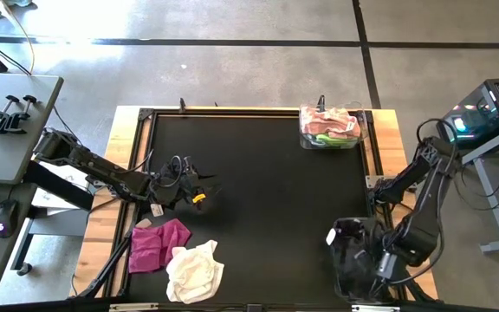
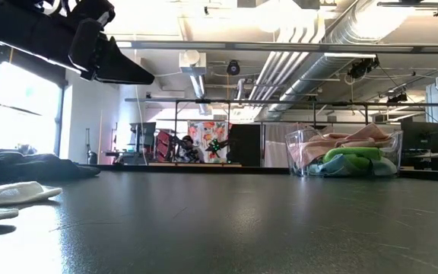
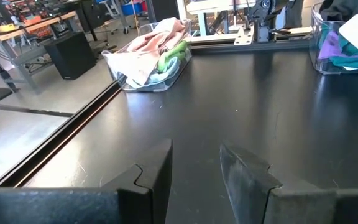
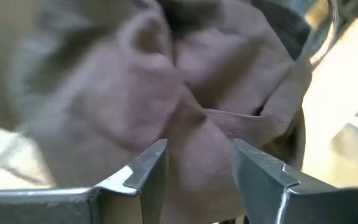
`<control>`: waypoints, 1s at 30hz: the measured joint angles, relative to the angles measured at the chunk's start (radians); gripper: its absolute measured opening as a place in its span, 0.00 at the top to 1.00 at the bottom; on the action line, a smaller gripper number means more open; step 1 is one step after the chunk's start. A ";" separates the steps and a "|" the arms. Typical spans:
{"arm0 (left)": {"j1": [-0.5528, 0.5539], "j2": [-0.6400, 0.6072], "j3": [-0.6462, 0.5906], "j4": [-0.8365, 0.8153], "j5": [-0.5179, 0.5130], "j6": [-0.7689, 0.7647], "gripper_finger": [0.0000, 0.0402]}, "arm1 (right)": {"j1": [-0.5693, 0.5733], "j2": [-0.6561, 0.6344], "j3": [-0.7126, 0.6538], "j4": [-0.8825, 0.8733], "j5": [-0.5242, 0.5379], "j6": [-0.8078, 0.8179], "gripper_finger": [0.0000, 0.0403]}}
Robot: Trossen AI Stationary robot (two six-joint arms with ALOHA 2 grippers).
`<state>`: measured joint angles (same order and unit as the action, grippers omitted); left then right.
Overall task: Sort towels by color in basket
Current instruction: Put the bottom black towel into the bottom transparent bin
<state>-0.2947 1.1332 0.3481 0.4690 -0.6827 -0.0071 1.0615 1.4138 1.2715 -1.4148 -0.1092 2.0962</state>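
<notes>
Left gripper (image 3: 194,177) hovers low over the bare table (image 1: 275,191), fingers spread, nothing between them; magenta towel (image 1: 157,244) and cream towel (image 1: 195,270) lie just to the near side of it; right gripper (image 4: 197,171), fingers parted, noses into purple cloth (image 4: 185,93) inside the near bin (image 1: 353,260); far bin (image 1: 329,128) holds peach and green towels; near bin's contents hard to make out from above.

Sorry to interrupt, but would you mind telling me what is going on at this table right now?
A two-arm robot is sorting small towels by colour into clear baskets. The far basket holds the peach-pink towel over the lime green towel. The right end effector, open, is down in the near-right basket over a purplish cloth. The left end effector hovers open and empty above the mat. A magenta towel and a cream towel lie unsorted.
</notes>
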 joint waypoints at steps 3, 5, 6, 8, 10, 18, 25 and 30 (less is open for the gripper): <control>0.000 0.000 0.000 0.000 0.000 0.000 0.69 | -0.002 0.000 -0.071 0.061 -0.052 0.006 0.59; 0.000 0.000 0.000 0.000 0.000 0.000 0.69 | -0.008 0.000 -0.131 0.125 -0.060 -0.012 0.59; 0.000 0.000 0.000 0.000 0.000 0.000 0.69 | -0.013 0.000 -0.166 0.168 -0.059 -0.032 0.59; 0.000 0.000 0.000 0.000 0.000 0.000 0.69 | -0.029 0.000 -0.236 0.263 -0.059 -0.074 0.59; 0.000 0.000 0.000 0.000 0.000 0.000 0.69 | -0.048 0.000 -0.309 0.356 -0.060 -0.121 0.59; 0.000 0.000 0.000 0.000 0.000 0.000 0.69 | -0.093 -0.004 -0.510 0.576 -0.098 -0.237 0.59; 0.000 0.000 0.000 0.001 0.000 0.000 0.69 | -0.092 0.003 -0.371 0.397 -0.030 -0.272 0.59; 0.000 0.000 0.000 0.001 0.000 0.000 0.69 | -0.093 0.002 -0.198 0.206 0.034 -0.256 0.59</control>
<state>-0.2947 1.1332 0.3481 0.4698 -0.6830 -0.0067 0.9689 1.4162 1.0731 -1.2093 -0.0753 1.8399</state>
